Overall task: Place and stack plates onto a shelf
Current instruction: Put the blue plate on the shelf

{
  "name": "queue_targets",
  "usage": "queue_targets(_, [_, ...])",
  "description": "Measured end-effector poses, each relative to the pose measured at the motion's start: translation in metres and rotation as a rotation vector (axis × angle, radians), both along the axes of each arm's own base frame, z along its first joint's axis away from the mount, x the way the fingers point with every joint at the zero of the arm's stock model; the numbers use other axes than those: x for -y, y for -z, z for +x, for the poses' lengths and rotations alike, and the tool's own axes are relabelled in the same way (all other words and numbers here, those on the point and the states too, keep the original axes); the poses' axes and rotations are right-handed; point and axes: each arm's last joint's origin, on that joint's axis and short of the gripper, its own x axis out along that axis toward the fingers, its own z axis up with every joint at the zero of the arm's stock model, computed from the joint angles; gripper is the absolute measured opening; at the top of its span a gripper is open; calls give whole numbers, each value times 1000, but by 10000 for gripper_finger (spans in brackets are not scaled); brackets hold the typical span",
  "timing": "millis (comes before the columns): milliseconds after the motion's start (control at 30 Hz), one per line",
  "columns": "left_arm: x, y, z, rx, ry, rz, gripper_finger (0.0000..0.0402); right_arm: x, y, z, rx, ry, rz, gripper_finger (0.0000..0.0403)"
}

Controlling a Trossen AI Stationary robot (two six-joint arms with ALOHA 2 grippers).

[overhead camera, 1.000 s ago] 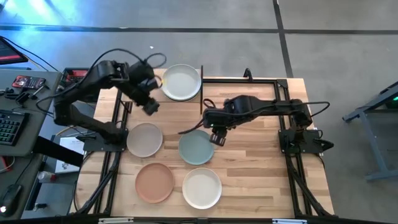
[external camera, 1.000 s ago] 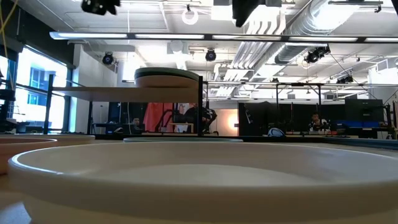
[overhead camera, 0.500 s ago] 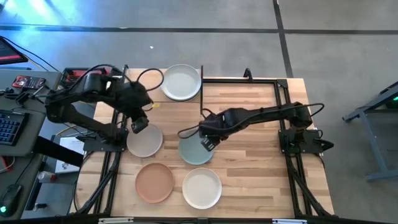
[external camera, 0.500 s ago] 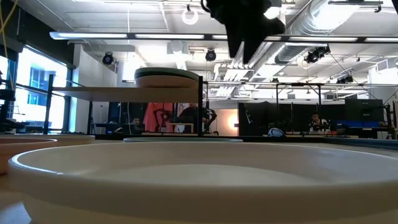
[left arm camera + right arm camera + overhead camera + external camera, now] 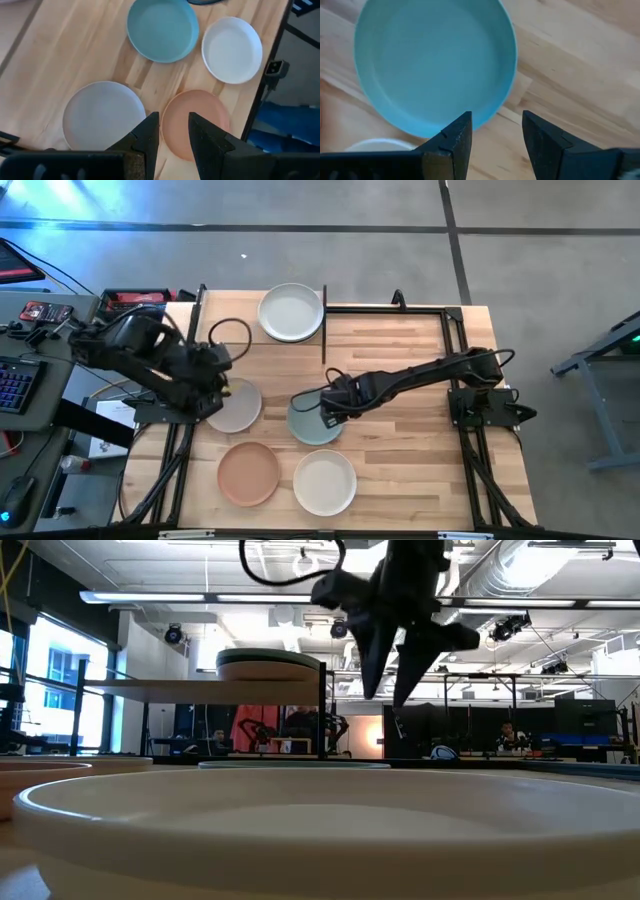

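Even overhead light, soft shadows on the worktop [image 5: 400,370]. In the low view the near cream plate [image 5: 320,830] blurs; bright windows [image 5: 55,675] glare.

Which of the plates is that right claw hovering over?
The pale blue-green plate in the table's middle: the open right gripper hangs above its rim. The grey-beige, terracotta and cream plates lie farther off.
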Motion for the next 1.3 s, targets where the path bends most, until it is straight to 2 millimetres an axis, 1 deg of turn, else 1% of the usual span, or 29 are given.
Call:
queue_targets(200, [17, 1, -4, 13, 19, 22, 92, 2, 22, -5, -2, 41, -28, 152])
queue_targets(300, [24, 1, -5, 23, 27, 36, 92, 7, 32, -6, 0, 50, -25, 152])
queue_targets(433, [30, 1, -6, 36, 28, 52, 92, 13, 46, -8, 16, 63, -22, 152])
queue_targets(667, [37, 4, -3, 25, 29, 55, 92, 23, 63, -9, 66, 87, -18, 152])
queue_targets(800, [40, 7, 2, 15, 26, 70, 92, 29, 68, -10, 75, 103, -14, 146])
queue_targets(967, [42, 9, 6, 10, 34, 101, 92, 34, 72, -8, 69, 87, -6, 126])
queue_targets(1133, [42, 10, 8, 5, 34, 105, 92, 34, 80, -4, 70, 76, 24, 115])
queue_targets(1233, [43, 10, 8, 4, 36, 107, 92, 34, 81, -4, 70, 75, 28, 108])
queue_targets(1300, [42, 10, 8, 3, 41, 110, 92, 34, 82, -4, 61, 74, 31, 97])
